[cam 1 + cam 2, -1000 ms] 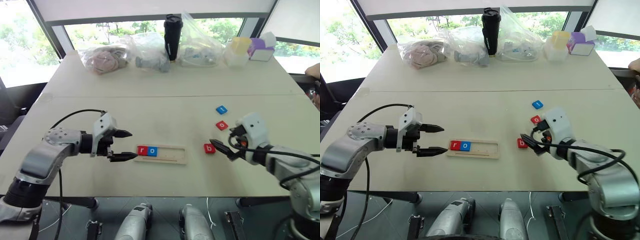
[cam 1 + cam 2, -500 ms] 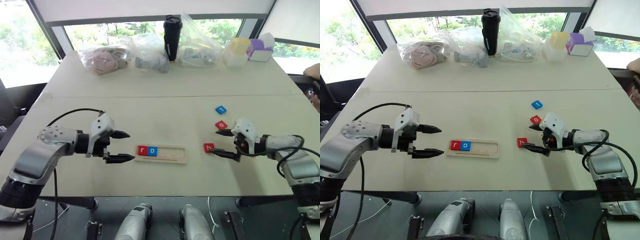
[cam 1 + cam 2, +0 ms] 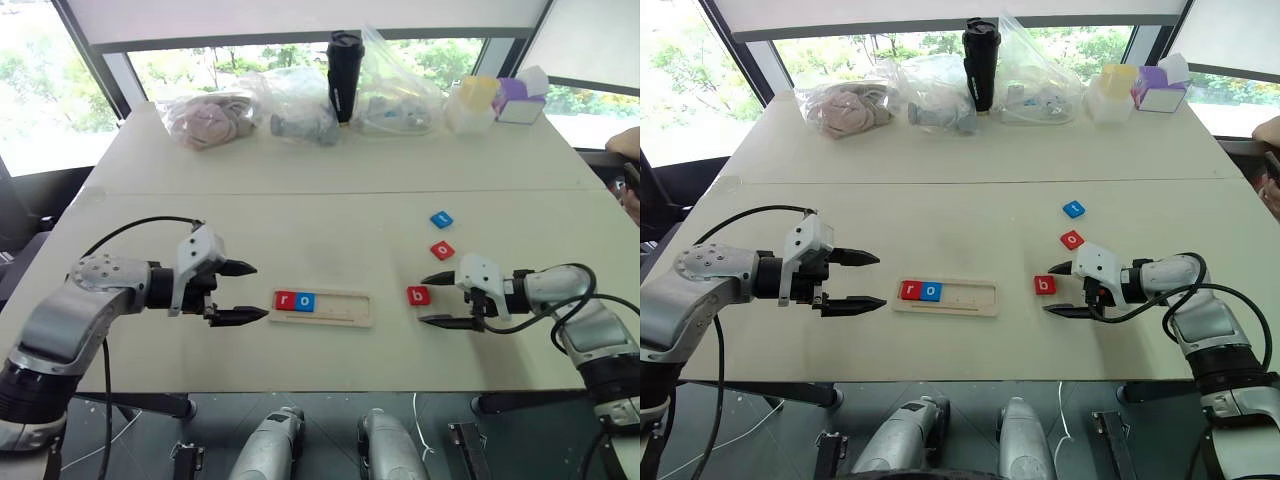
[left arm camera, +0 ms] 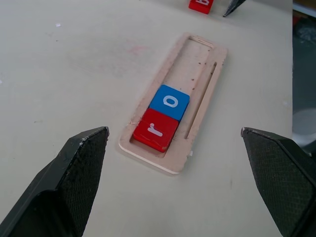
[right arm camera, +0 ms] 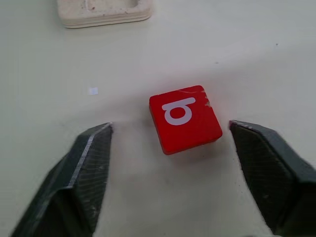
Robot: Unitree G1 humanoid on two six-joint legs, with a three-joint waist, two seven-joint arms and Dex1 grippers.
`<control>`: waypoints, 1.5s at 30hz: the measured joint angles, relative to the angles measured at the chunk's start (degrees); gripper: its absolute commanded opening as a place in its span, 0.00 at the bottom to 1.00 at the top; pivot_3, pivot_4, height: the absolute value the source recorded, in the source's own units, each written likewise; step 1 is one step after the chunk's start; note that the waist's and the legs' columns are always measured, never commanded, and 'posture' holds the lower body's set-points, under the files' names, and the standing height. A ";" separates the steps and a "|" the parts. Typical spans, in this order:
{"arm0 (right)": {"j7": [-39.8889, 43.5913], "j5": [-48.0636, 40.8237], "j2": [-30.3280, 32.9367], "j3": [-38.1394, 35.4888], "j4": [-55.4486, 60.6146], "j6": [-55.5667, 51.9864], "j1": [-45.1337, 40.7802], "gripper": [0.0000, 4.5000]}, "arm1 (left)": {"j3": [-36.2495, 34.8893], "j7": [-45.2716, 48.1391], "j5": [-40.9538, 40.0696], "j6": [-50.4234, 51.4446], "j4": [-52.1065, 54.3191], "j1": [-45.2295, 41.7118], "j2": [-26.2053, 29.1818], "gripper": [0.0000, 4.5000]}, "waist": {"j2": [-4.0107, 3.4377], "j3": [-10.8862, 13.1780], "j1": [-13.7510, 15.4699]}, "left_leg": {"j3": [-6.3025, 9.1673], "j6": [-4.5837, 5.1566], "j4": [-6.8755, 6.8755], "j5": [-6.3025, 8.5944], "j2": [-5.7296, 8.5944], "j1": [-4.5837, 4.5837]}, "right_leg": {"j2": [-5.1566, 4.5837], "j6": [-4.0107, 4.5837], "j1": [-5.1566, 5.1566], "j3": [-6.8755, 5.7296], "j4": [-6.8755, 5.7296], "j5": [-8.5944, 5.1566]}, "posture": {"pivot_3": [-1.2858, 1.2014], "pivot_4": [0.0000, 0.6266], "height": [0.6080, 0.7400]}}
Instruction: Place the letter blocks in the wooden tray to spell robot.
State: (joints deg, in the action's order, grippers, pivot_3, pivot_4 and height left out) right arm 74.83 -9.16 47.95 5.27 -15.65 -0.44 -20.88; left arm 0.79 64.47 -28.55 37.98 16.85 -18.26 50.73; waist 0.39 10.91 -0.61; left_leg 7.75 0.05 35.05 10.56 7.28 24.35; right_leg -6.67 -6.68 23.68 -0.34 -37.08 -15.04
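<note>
Pale wood tray (image 3: pixel 322 307) is sitting on the matte beige table (image 3: pixel 330 225) holding glossy red r (image 4: pixel 156 130) and blue o (image 4: pixel 170 101) tiles, left gripper (image 3: pixel 240 292) gaping empty at its 9 o'clock, right gripper (image 3: pixel 437 298) spread, straddling the square red b tile (image 5: pixel 185 118) without touching, window behind.

Pale beige counter (image 3: pixel 330 215), a seam running across it. Near the front sits the wooden tray (image 3: pixel 323 307); off to its right lie a loose red b block (image 3: pixel 419 295), a red o block (image 3: pixel 442 250) and a blue t block (image 3: pixel 442 219). Plastic bags (image 3: pixel 300 110), a black tumbler (image 3: pixel 345 75) and small boxes (image 3: pixel 500 100) line the far edge.
</note>
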 measured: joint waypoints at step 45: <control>-18.24 2.04 -13.19 18.93 28.78 -39.59 -9.97 0.26 | -1.53 -3.67 -0.98 1.47 5.94 6.98 0.74 1.00 | 0.03 -0.03 1.13 | -0.04 -0.04 -0.05 0.01 -0.05 0.14 | 0.09 0.10 0.42 0.10 -0.05 0.04 | 0.52 0.24 1.00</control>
State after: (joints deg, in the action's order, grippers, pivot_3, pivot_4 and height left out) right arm 56.59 -7.12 34.75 24.21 13.13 -40.03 -30.85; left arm -0.74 60.79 -29.52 39.45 22.78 -11.28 51.46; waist 0.42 10.89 0.52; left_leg 7.72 0.00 35.00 10.56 7.23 24.49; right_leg -6.58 -6.58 24.09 -0.25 -37.12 -15.00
